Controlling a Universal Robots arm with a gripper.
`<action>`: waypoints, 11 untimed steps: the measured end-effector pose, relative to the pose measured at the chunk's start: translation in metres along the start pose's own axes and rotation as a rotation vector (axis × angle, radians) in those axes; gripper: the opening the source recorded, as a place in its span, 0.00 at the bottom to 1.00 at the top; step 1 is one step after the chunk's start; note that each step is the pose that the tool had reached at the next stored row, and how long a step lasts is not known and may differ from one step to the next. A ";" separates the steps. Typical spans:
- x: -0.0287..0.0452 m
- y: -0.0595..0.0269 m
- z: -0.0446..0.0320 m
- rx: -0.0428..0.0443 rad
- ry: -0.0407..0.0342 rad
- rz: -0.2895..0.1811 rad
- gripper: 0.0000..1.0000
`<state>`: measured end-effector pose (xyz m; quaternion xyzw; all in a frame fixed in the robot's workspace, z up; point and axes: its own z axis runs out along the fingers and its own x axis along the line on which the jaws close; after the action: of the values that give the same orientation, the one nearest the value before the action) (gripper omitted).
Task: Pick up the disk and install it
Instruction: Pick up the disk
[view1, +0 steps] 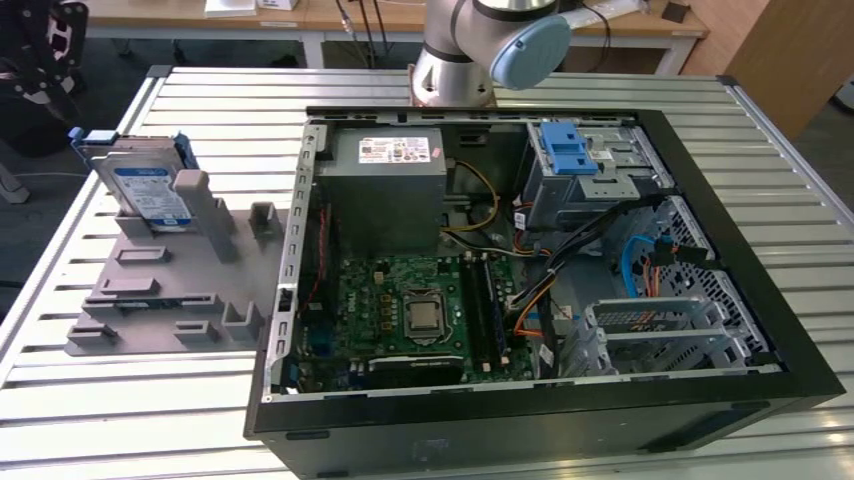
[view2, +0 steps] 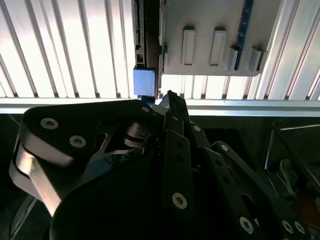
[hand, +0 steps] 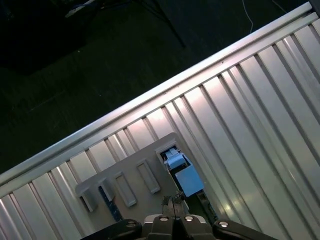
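in the second wrist view the gripper (view2: 170, 100) hangs above the table with its jaws pressed together and nothing between them. the work stands at the approach, with the disk not yet grasped.

just past the fingertips in that view lies the disk (view2: 146, 81), seen edge-on from above as a dark strip with a blue rail end. the first wrist view shows the same blue end close beyond the tips. the gripper looks nearly lined up over that top edge but is apart from it.

the disk sits in a grey holder (view2: 210, 20) with raised posts. in the exterior view the disk (view1: 144, 185) stands on edge near the holder's far end, on the exterior view's left, with its label facing the camera. the posts seem meant to keep it upright, so its upper edge and blue rails are free for a grip from above.

the holder rests on the slatted metal table (view1: 134, 420), just beside the open computer case (view1: 747, 400). the case lies on its side with the panel off, probably so that its inside can be reached from above.

deep in the case, toward the far side, a grey drive cage (view1: 587, 175) with a blue latch sits beside the big grey box (view1: 387, 165). the cage is well apart from the disk. behind the case rises the arm (view1: 467, 45).
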<state>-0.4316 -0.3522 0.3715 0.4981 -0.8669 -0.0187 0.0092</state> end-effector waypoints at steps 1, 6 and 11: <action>0.0000 0.0000 0.0001 0.0001 0.0004 -0.010 0.11; 0.0000 0.0000 0.0003 0.0002 0.0024 -0.062 0.11; 0.0000 0.0000 0.0008 0.0005 0.0048 -0.128 0.11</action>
<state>-0.4317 -0.3522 0.3707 0.5526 -0.8332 -0.0178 0.0099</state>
